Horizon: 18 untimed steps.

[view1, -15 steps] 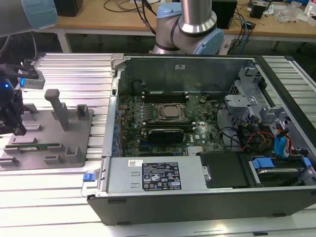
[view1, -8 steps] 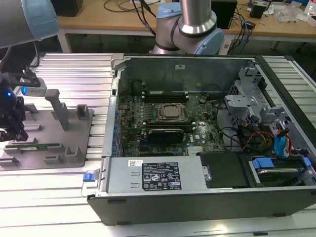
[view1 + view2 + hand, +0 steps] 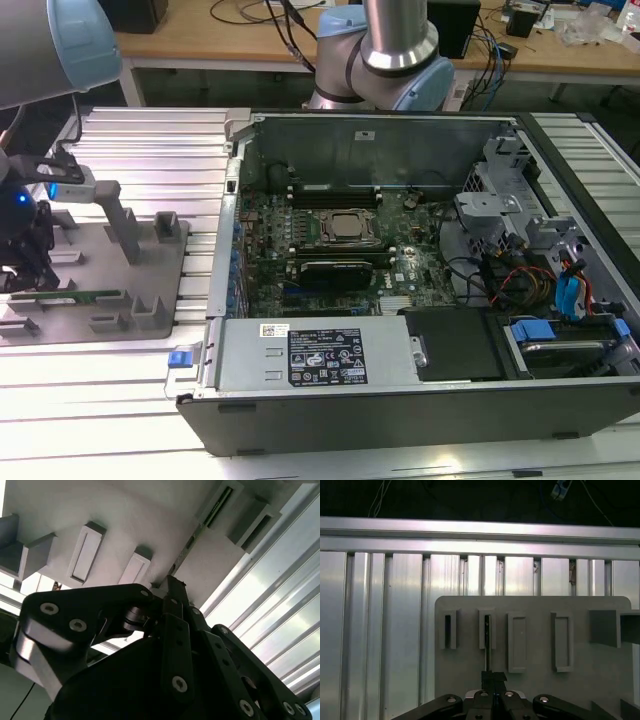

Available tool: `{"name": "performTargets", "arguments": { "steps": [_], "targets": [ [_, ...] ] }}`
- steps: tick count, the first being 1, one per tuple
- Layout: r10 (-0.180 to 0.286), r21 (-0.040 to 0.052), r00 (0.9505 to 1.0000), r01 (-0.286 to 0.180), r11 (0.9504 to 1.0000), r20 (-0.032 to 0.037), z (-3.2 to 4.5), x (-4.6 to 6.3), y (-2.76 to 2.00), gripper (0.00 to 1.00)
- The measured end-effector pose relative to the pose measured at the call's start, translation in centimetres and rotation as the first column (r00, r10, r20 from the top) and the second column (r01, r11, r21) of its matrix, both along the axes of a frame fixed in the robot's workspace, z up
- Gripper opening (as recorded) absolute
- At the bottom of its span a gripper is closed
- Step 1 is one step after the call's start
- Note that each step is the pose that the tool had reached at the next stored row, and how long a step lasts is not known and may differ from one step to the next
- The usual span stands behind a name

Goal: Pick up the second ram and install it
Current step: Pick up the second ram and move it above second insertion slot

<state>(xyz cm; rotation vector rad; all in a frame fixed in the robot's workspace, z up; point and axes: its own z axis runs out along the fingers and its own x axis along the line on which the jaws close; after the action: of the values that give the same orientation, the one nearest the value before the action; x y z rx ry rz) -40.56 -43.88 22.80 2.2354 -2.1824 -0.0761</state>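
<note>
The gripper (image 3: 493, 679), at the exterior view's left, hovers shut and empty over the second ram (image 3: 486, 650) at one end. The ram lies in its grey fixture (image 3: 600, 680). Lifting and fitting into the computer (image 3: 380, 135) not yet done.

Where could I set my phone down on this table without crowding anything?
In the exterior view, the ribbed table is bare behind the grey fixture plate, up to the computer case's wall, and in the strip before the plate. Crowded: the plate, with its blocks and the second ram, and the case's inside.
</note>
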Motion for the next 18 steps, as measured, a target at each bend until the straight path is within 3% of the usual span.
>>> {"name": "performTargets", "arguments": {
  "steps": [2, 4, 5, 9, 13, 18],
  "targets": [
    [0.000, 0.0000, 1.0000, 0.000, 1.0000, -0.0001, 0.00, 0.0, 0.00, 0.08],
    [0.000, 0.0000, 1.0000, 0.000, 1.0000, 0.0000, 0.00, 0.0, 0.00, 0.21],
    [0.000, 0.0000, 1.0000, 0.000, 1.0000, 0.0000, -0.02, 0.0, 0.00, 0.34],
    [0.000, -0.0002, 1.0000, 0.000, 1.0000, 0.0000, -0.71, 0.0, 0.00, 0.34],
    [0.007, -0.0030, 1.0000, -0.007, 1.0000, 0.0000, -1.90, 0.0, 0.08, 0.34],
    [0.017, -0.0036, 0.9999, -0.017, 0.9999, -0.0002, -2.16, 0.0, 0.10, 0.34]
  ]
}}
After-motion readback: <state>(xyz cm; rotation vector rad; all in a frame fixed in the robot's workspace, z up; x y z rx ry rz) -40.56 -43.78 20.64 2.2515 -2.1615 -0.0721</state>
